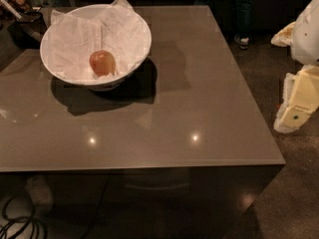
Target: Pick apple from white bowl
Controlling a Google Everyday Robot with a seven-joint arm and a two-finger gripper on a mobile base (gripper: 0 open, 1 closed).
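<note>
The apple is small, round and reddish-orange with a yellowish patch. It lies on crumpled white paper inside the white bowl, slightly front of centre. The bowl is large and wide and stands on the back left of the brown table. My arm and gripper show as white and cream parts at the right edge of the view. They hang beyond the table's right edge, far from the bowl and the apple. Nothing is in the gripper.
Dark clutter sits at the table's back left corner, behind the bowl. A person's legs and shoe stand past the far edge. Cables lie on the floor at the lower left.
</note>
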